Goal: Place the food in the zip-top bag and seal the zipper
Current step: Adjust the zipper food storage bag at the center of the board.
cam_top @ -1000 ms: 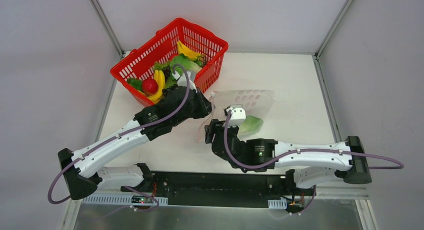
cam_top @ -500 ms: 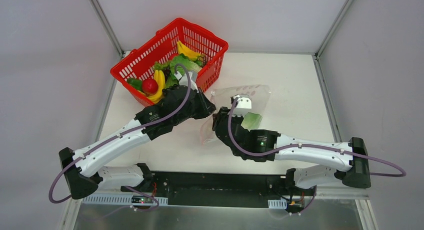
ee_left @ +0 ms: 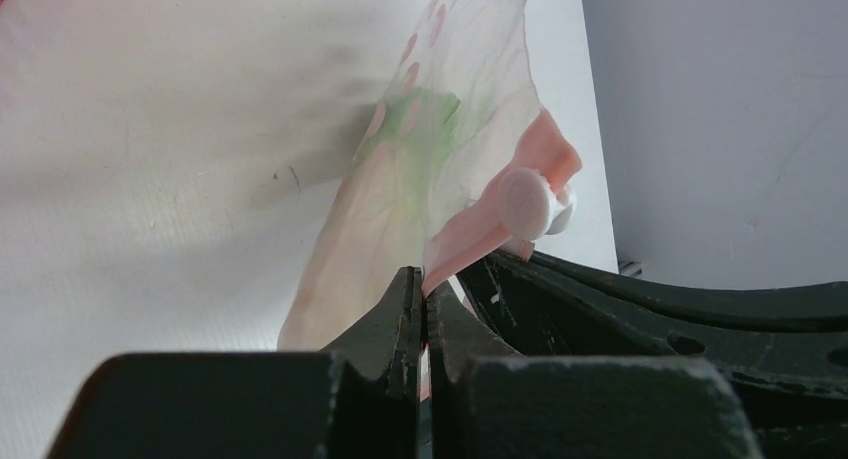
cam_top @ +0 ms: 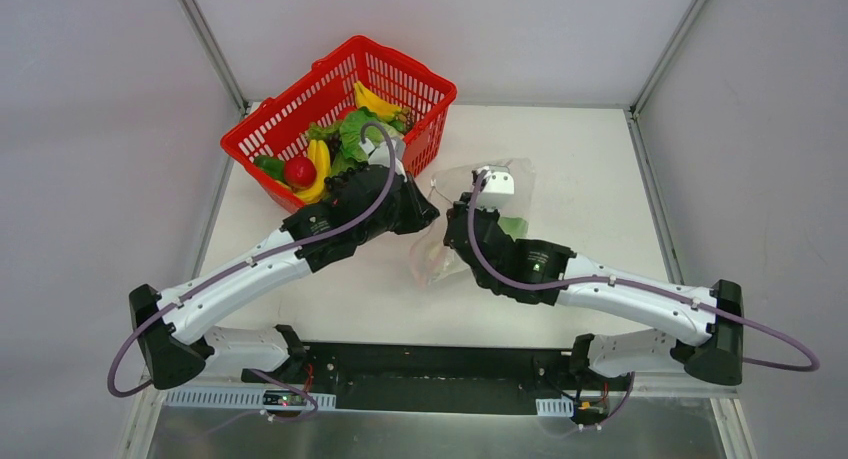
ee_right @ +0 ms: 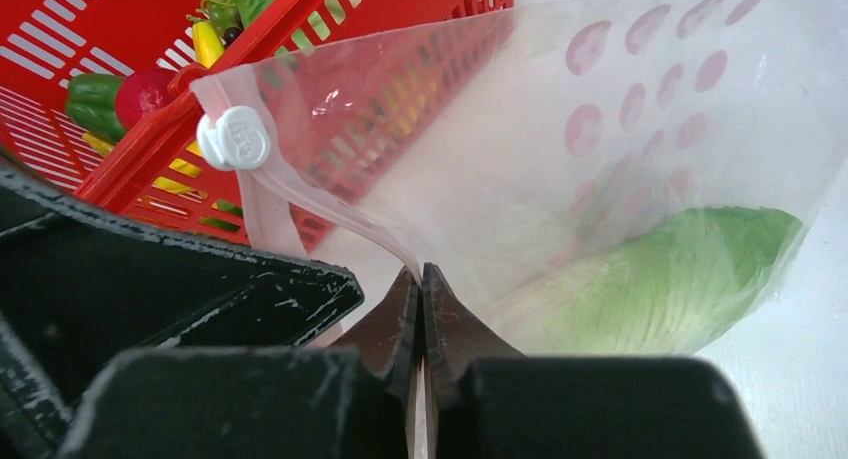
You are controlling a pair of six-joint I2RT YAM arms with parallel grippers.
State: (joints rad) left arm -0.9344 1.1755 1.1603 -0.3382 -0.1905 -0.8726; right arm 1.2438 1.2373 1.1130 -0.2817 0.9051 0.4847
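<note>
Your clear floppy plastic zip-top bag with pink dots [ee_right: 640, 129] is held up beside the red mesh plastic basket [cam_top: 287, 101], with a pale green plastic cabbage [ee_right: 660, 279] inside. The left gripper [ee_left: 425, 294] and right gripper [ee_right: 421, 284] each pinch its narrow pink plastic zipper strip [ee_right: 265, 214] tight. The round white slider [ee_right: 232, 139] bears embossed letters (too small to read).

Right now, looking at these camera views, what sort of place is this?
Probably a robot lab test cell, not a kitchen: a left arm and right arm bolted at a white table, blank grey walls with metal framing, and a red mesh basket of plastic produce.
</note>
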